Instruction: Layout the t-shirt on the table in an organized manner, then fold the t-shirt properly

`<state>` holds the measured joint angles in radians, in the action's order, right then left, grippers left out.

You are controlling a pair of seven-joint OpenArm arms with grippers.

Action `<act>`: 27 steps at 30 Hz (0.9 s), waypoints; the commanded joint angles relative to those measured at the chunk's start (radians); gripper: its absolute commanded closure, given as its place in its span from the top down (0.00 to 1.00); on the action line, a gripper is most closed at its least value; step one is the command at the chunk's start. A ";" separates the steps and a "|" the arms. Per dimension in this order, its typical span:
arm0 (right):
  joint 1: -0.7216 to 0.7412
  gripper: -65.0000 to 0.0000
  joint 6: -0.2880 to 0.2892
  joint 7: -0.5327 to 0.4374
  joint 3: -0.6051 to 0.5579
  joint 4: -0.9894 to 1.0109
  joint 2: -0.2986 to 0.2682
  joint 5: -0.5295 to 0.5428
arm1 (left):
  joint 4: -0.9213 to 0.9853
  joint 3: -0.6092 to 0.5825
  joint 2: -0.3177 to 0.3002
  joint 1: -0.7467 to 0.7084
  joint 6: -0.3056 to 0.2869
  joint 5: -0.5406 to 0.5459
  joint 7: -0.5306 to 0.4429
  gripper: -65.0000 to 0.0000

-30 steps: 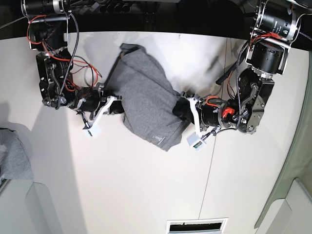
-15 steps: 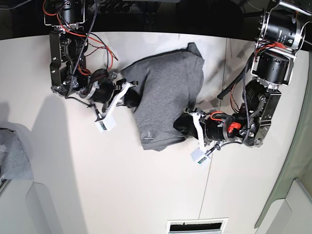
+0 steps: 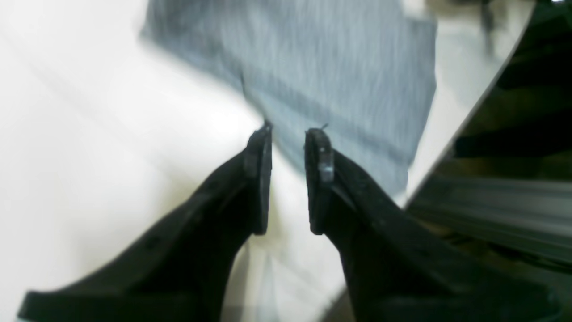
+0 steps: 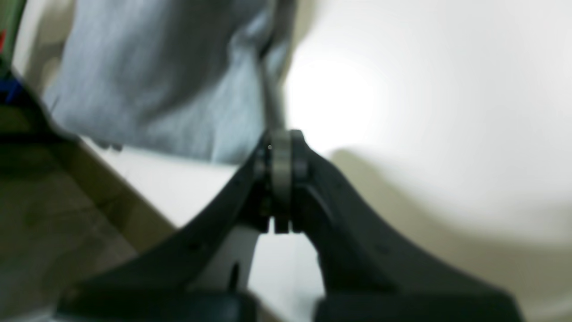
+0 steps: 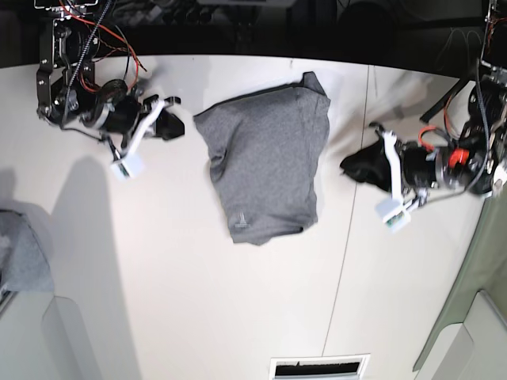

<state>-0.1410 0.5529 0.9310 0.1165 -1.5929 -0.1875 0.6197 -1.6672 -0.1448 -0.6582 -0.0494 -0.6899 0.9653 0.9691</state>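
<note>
The heather-grey t-shirt [image 5: 265, 158] lies loosely folded over itself in the middle of the white table [image 5: 198, 301], with a small pale mark [image 5: 240, 222] near its lower edge. My left gripper [image 5: 352, 168] hangs just right of the shirt. In the left wrist view it [image 3: 288, 132] is open with nothing between its fingers, and the shirt [image 3: 335, 67] lies beyond the tips. My right gripper [image 5: 178, 124] sits just left of the shirt's upper corner. The blurred right wrist view shows it [image 4: 280, 134] shut, with the shirt [image 4: 156, 80] close by its tips.
A smaller bunch of grey cloth [image 5: 20, 253] lies at the left edge. A thin dark seam [image 5: 348, 237] runs down the table on the right. A pale grey-green panel [image 5: 467, 301] stands at the far right. A vent slot [image 5: 321, 366] sits at the front edge.
Both grippers have drawn back from the t-shirt, the left toward the right edge, the right toward the upper left. The shirt now lies free on the table.
</note>
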 commanded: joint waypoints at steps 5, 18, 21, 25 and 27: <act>-0.164 0.00 0.012 -0.010 0.002 -0.113 -0.077 0.036 | -0.119 0.198 -0.021 -0.233 -0.008 0.066 0.033 0.23; -0.540 0.00 0.037 -0.085 -0.005 -0.115 -0.095 -0.124 | -0.026 0.237 0.145 -0.684 -0.008 -0.239 -0.169 0.23; -0.591 0.00 0.035 -0.183 -0.006 -0.083 -0.095 -0.225 | 0.068 0.187 0.157 -0.696 -0.008 -0.316 -0.327 0.23; -0.595 0.00 0.034 -0.313 -0.006 0.031 -0.096 -0.345 | 0.294 0.102 0.210 -0.660 -0.008 -0.593 -0.648 0.23; -0.564 0.00 0.034 -0.406 -0.008 0.126 -0.101 -0.400 | 0.458 0.058 0.256 -0.605 0.001 -0.682 -0.753 0.23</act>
<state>-0.6991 0.5865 0.5179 0.1066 -1.4521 -0.2771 0.2134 -1.1900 -0.0856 -0.4004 -0.6415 -0.6777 0.2668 0.2188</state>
